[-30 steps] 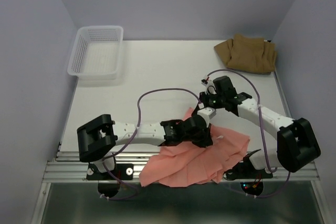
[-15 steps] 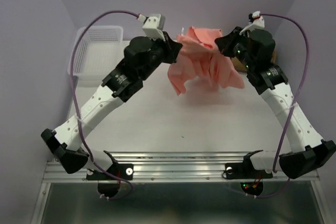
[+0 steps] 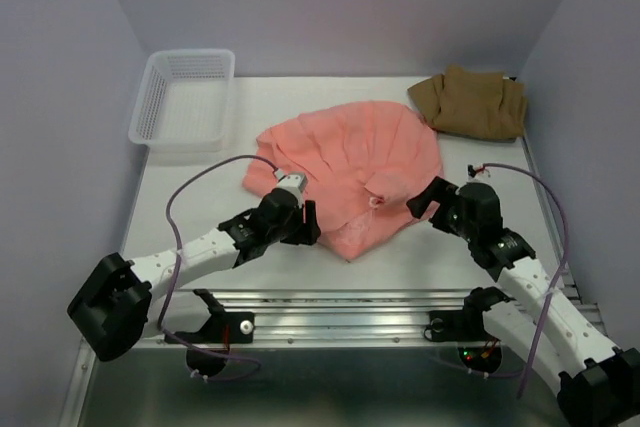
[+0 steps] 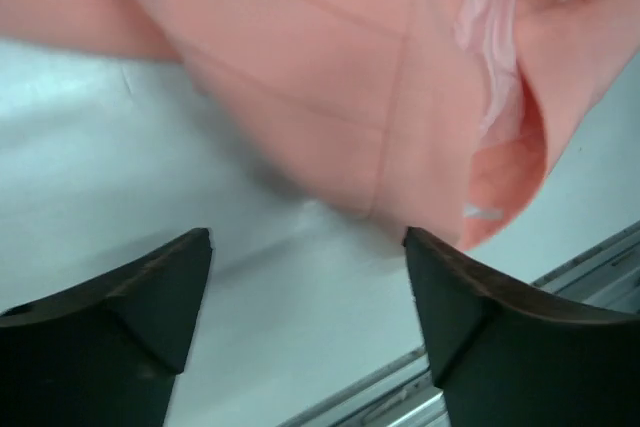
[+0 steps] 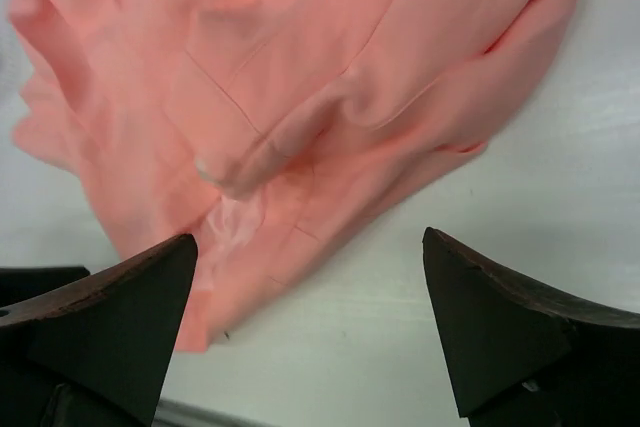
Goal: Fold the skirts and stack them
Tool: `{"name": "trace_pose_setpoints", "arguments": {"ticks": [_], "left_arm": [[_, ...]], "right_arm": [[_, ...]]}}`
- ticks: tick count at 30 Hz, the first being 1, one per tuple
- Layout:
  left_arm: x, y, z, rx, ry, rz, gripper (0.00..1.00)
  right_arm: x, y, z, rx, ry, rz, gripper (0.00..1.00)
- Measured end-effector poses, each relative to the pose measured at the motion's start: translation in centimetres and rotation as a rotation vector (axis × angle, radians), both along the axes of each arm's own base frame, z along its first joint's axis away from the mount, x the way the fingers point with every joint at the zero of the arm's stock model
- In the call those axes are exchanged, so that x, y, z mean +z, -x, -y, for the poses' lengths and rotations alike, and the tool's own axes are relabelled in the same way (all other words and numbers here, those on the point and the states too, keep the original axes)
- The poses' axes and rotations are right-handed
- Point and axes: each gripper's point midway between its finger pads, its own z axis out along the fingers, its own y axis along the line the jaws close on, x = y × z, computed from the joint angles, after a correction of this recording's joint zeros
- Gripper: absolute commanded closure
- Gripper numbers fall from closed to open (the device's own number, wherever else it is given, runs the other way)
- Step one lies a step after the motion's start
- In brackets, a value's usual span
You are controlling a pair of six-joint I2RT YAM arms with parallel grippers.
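The left arm (image 3: 200, 247) lies low, its forearm pointing forward and to the right; the right arm (image 3: 515, 259) points forward and to the left. The left gripper (image 3: 310, 225) has its 2 fingers (image 4: 150, 297) spread apart. The right gripper (image 3: 422, 201) gapes wide, fingers (image 5: 490, 327) well apart.

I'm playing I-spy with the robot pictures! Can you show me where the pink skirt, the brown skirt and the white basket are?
salmon-pink skirt (image 3: 350, 147), top view, middle of the spread cloth.
tan-brown skirt (image 3: 470, 105), top view, middle of the bundle.
white lattice basket (image 3: 185, 97), top view, its bare floor.
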Motion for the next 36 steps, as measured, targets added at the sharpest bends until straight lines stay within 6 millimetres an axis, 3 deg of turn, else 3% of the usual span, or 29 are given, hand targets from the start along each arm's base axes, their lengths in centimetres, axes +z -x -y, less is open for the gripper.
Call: {"name": "trace_pose_setpoints", "arguments": {"ticks": [1,2,3,4,8,10,12,16,19,23,26,30,36], "left_arm": [[-2.3,1.5,-1.2,0.008,-0.036,-0.064,0.01],[-3.4,2.7,-2.0,0.025,-0.036,-0.115,0.01],[-3.3,3.3,-2.3,0.037,-0.017,-0.126,0.01],[-2.8,3.5,-2.3,0.047,0.012,-0.126,0.01],[4.4,3.2,-1.6,0.086,0.255,0.000,0.01],[5.6,3.2,-1.8,0.110,0.299,0.008,0.01],[5.9,3.3,-1.8,0.133,0.323,-0.007,0.01],[4.3,3.7,-1.3,0.140,0.302,-0.081,0.01],[1.5,5.1,-0.1,0.111,0.241,-0.176,0.01],[-1.1,6.8,1.7,0.077,0.136,-0.253,0.01],[-1.9,6.7,3.0,0.097,0.054,-0.274,0.01],[-1.7,5.0,4.0,0.168,-0.014,-0.258,0.01],[-2.8,3.7,3.7,0.221,-0.111,-0.244,0.01]], "right_arm": [[-2.0,1.1,0.4,-0.002,0.030,-0.082,0.00],[-2.4,1.5,0.6,-0.001,0.039,-0.107,0.00],[-2.3,1.8,0.7,0.001,0.051,-0.125,0.00],[-1.5,1.8,0.8,0.001,0.056,-0.123,0.00],[4.5,-0.1,0.3,0.023,0.065,-0.003,0.00],[6.1,-1.1,-0.1,0.043,0.079,0.023,0.00],[6.1,-1.8,-0.6,0.068,0.095,0.014,0.00],[2.0,-2.1,-2.1,0.170,0.172,-0.119,0.00],[-1.0,-1.0,-4.2,0.263,0.305,-0.212,0.00],[-2.1,-0.3,-7.2,0.369,0.474,-0.226,0.00],[-2.4,-1.1,-7.1,0.355,0.561,-0.227,0.00],[-3.6,-1.9,-6.4,0.327,0.658,-0.246,0.00],[-5.5,-1.9,-6.1,0.324,0.753,-0.289,0.00]]}}
